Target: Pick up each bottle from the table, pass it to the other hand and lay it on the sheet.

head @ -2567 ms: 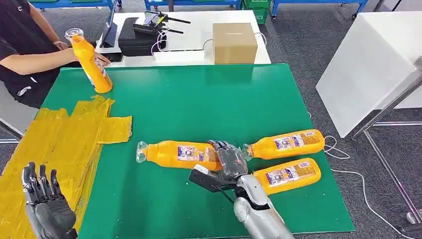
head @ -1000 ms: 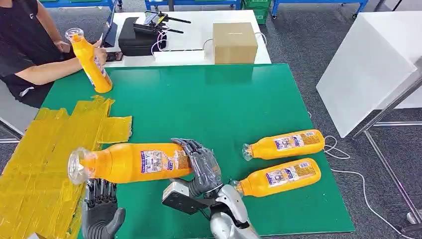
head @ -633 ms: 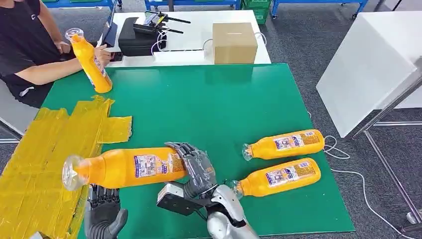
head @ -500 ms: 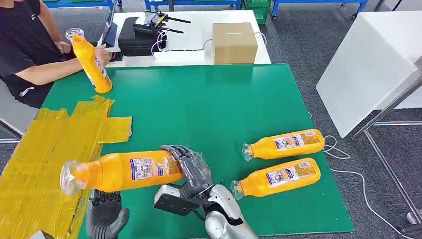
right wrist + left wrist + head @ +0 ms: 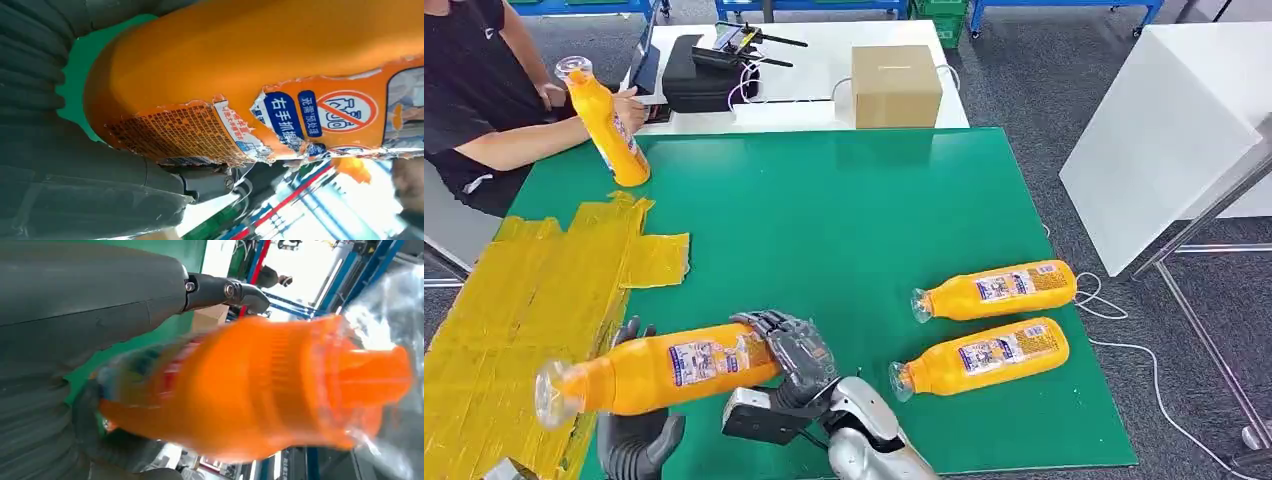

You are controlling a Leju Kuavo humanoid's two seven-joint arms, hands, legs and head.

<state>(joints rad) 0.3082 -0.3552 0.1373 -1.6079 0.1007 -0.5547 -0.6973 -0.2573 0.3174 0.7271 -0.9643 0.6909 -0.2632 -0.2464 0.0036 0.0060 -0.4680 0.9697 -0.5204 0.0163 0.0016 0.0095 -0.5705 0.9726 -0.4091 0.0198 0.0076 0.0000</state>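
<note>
**Bottle held crosswise between two hands**

The green table (image 5: 844, 220) takes up most of the head view. Along its left side lies the yellow sheet (image 5: 534, 290), wrinkled and patched from several pieces.

A person (image 5: 474, 90) in a black top sits at the far left corner, one hand just behind an upright orange bottle (image 5: 604, 122) that stands on the table near the sheet's far end. Behind the green table a white table carries a cardboard box (image 5: 895, 86) and a black case (image 5: 706, 72).

The held bottle (image 5: 659, 372) lies nearly level above the table's near left part, its clear cap end out over the edge of the sheet and its base toward the middle. The right hand (image 5: 786, 352) grips it around the base end, fingers wrapped over the label. The left hand (image 5: 636, 430) sits under the bottle near its middle, fingers reaching up behind it; whether they press on the bottle or merely cup it I cannot tell. In the left wrist view the bottle is a blur close beside that hand.

Two more bottles lie on their sides at the table's near right, caps pointing left: the farther one (image 5: 994, 289) and the nearer one (image 5: 980, 356), side by side and slightly apart.
</note>
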